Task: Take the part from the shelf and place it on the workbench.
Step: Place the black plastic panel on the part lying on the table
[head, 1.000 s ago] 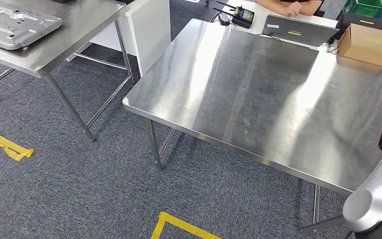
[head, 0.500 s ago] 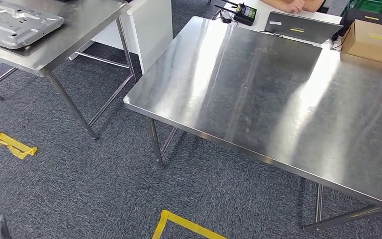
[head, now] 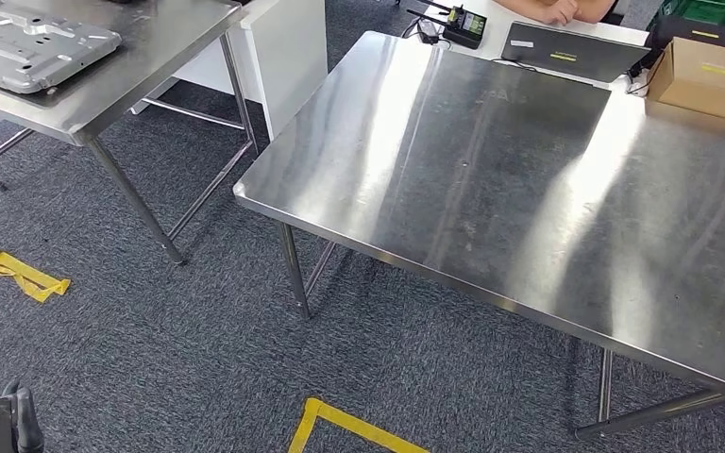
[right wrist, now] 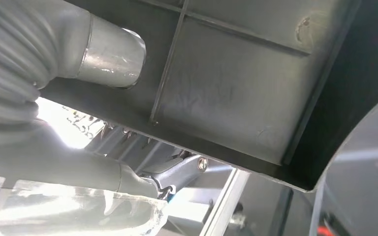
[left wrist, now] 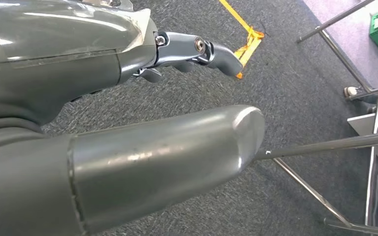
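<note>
The right hand (right wrist: 128, 162) grips a dark, flat, ribbed part (right wrist: 236, 83); the left hand (left wrist: 177, 98) hangs open over grey carpet. Ahead lies a smooth steel tabletop (head: 491, 179).

The workbench (head: 491, 179) top is bare steel across its middle and near edge, open to a reach from the front. Along its far side stand a cardboard box (head: 703, 77) at the right corner, a laptop (head: 571, 52) beside it, and a small black device (head: 463, 26) further left. A person's hand (head: 557, 11) rests beyond the laptop. A carpeted gap separates the workbench from the second table (head: 142, 66) on the left, which bears a grey metal plate (head: 28, 42). Yellow tape (head: 19, 276) lies flat on the floor.
</note>
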{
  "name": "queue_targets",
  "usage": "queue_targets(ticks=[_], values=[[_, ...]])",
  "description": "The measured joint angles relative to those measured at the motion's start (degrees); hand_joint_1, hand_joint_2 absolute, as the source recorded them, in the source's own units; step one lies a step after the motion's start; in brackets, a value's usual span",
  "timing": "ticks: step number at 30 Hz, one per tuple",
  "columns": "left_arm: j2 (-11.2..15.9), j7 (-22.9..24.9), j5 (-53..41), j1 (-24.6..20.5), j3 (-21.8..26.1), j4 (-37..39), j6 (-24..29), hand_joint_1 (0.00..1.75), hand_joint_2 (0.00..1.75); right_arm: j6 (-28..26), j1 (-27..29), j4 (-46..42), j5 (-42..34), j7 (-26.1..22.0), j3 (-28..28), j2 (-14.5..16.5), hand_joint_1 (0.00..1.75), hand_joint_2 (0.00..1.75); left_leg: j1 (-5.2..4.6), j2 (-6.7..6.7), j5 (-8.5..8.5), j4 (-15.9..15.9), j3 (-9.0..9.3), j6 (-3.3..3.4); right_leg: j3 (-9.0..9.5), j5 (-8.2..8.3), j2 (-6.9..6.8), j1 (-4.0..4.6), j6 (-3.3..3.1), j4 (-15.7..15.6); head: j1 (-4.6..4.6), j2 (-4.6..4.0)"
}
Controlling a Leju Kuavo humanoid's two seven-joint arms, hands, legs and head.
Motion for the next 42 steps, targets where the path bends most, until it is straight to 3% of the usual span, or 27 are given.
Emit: queue_targets(ticks=[15,23,42], values=[[0.1,0.0,0.3,0.2,-1.2,-0.6,0.0,0.0,0.0,-0.8,2.5,0.5,2.6,0.8,-1.7,1.7,1.75,1.75,0.06,0.0,0.01,-0.1,-0.03,-0.05,-0.25,-0.04,0.0,0.04,-0.04,0.0,0.0,0.0],[0.3,0.0,2.1,1.1,-3.1,-1.0,0.0,0.0,0.0,-11.6,0.6,11.2,12.1,1.6,-0.4,9.6,1.75,1.75,0.08,0.16,0.08,-0.1,0.03,-0.09,-0.05,0.01,0.11,0.05,-0.01,0.0,0.01,0.0],[0.3,0.0,-0.1,2.7,-4.8,-0.7,-0.9,0.0,0.0,-20.0,-4.1,25.1,23.0,3.1,3.7,23.1,1.75,1.75,0.38,-0.4,0.18,-0.1,0.1,-0.24,-0.23,-0.07,-0.37,0.24,-0.11,0.0,0.02,0.0]])
